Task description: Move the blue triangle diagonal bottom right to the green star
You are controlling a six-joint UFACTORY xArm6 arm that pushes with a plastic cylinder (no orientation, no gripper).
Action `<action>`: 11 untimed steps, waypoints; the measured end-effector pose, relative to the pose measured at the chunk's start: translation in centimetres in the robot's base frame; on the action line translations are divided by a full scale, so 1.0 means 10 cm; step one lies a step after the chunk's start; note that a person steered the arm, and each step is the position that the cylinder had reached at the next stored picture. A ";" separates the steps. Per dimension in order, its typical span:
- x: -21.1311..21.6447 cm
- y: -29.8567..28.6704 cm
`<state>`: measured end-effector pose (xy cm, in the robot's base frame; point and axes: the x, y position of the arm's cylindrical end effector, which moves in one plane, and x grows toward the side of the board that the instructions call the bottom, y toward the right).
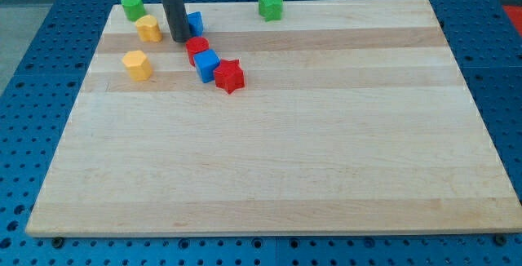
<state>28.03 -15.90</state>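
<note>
Eight small coloured blocks sit on the pale wooden board (277,152), all crowded toward the view's top: two green, two yellow, two blue and two red would make eight, but I count two green, two yellow, two blue, two red only if the half-hidden blue one counts, which it does, so eight in all. The green star block (271,6) stands alone at the top edge, well apart from the rest. A green rounded block (133,6) sits at the top left, with a yellow block (148,28) just below it and a second yellow block (137,65) lower still. The blue triangle block (194,23) is partly hidden behind the dark rod, so its shape is probably a triangle, though I can't be sure. My tip (179,39) rests touching its left side; the rod has no jaws to open or close. Below lie a red cylinder-like block (196,50), a blue cube (207,65) and a red star block (229,76), touching in a diagonal chain.
</note>
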 end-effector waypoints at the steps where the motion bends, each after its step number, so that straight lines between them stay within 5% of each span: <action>1: -0.01 -0.25; 4: -0.36 -0.15; 7: -0.13 0.40; 9: 0.13 0.26; 11: 0.13 0.94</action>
<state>29.36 -6.47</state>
